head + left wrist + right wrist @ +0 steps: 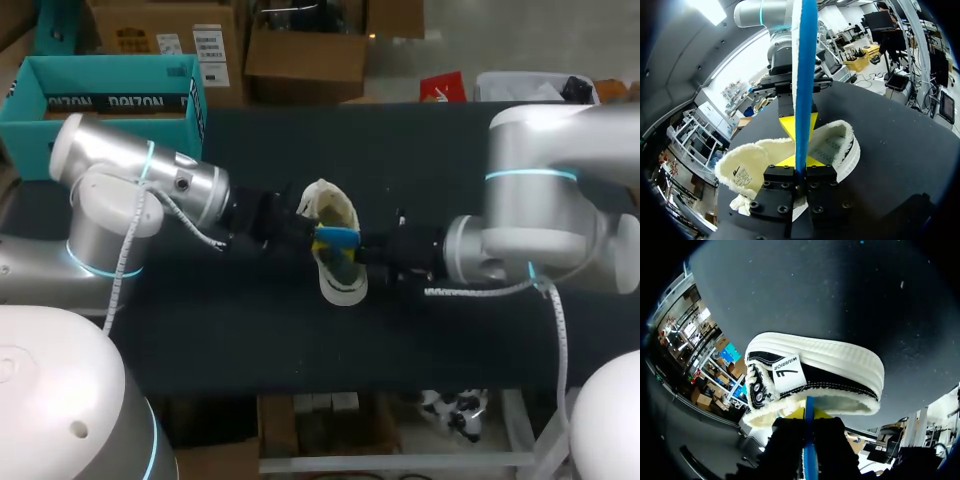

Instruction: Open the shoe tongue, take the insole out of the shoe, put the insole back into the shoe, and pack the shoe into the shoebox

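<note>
The left gripper is clamped narrow on the blue insole, which stands on edge between its two black fingers and runs straight ahead from them. Directly under the fingers lies the shoe, cream fleece lining upward, resting on the dark table. Just beside the left gripper a fleecy flap with a label, probably the tongue, is folded outward. Ahead along the insole, over the shoe's opening, the right gripper faces the left one head-on, yellow tip against the blue strip. It blocks the way forward. Its fingers are also closed tight on the insole, which passes between them edge-on. From that side the shoe lies just beyond the right gripper's tips, showing its ribbed white sole and black upper. Seen from above, the two arms meet over the shoe at mid-table, the insole bridging the narrow gap between them. The teal shoebox sits well apart, behind the left arm at the table's far corner.
</note>
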